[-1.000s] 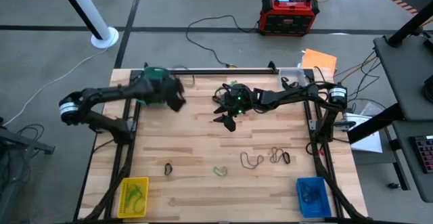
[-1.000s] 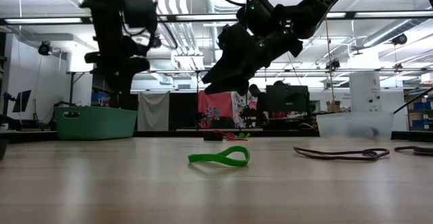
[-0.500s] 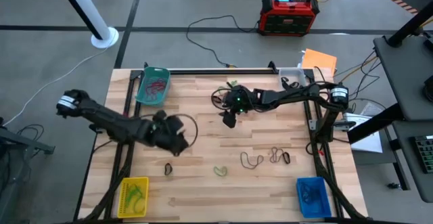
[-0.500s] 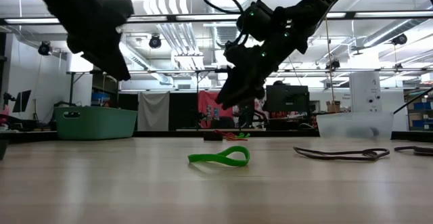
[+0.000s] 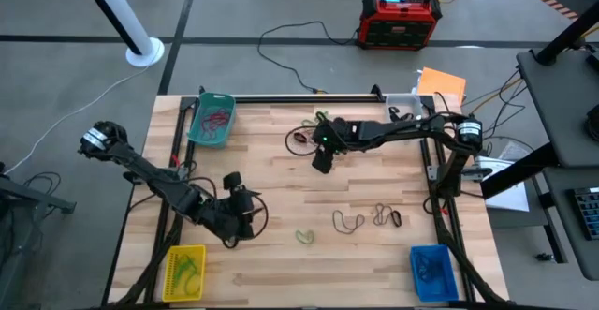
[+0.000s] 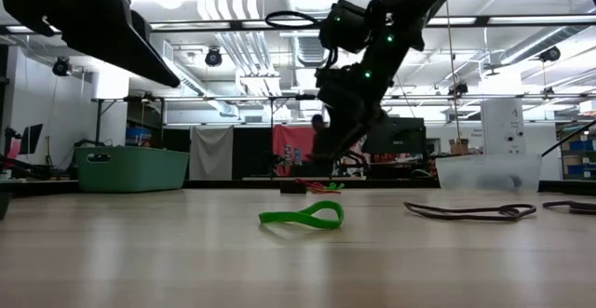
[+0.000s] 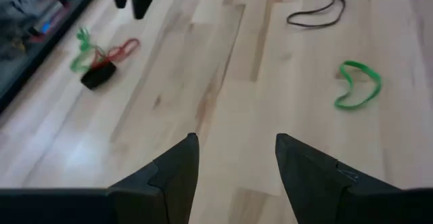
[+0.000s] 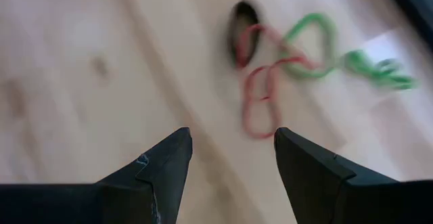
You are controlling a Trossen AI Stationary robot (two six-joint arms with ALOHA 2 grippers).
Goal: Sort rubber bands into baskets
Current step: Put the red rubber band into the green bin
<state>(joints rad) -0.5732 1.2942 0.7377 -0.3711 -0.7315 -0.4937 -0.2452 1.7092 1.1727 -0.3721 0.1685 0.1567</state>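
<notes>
My left gripper (image 5: 251, 218) is open and empty, well above the table's left-middle (image 7: 233, 160). My right gripper (image 5: 320, 163) is open and empty, pointing down above a tangle of red, green and black rubber bands (image 8: 270, 68) lying on the table; the tangle also shows in the left wrist view (image 7: 101, 61) and the low view (image 6: 317, 187). A green band (image 5: 304, 238) and a brown band (image 5: 348, 222) lie flat toward the near edge. The teal basket (image 5: 212, 120), clear basket (image 5: 402, 102), yellow basket (image 5: 185, 271) and blue basket (image 5: 432, 271) stand at the table's corners.
More dark bands (image 5: 386, 216) lie right of the brown one. Red bands lie in the teal basket, and there are bands in the yellow and blue baskets. A red-and-black box (image 5: 401, 20) stands on the floor beyond the table. Bare wood lies between the two grippers.
My left gripper has swung from over the teal basket toward the table's near edge and is now over the left-middle, at about the same height. My right gripper has tipped more steeply downward over the tangle of bands, staying nearly in place.
</notes>
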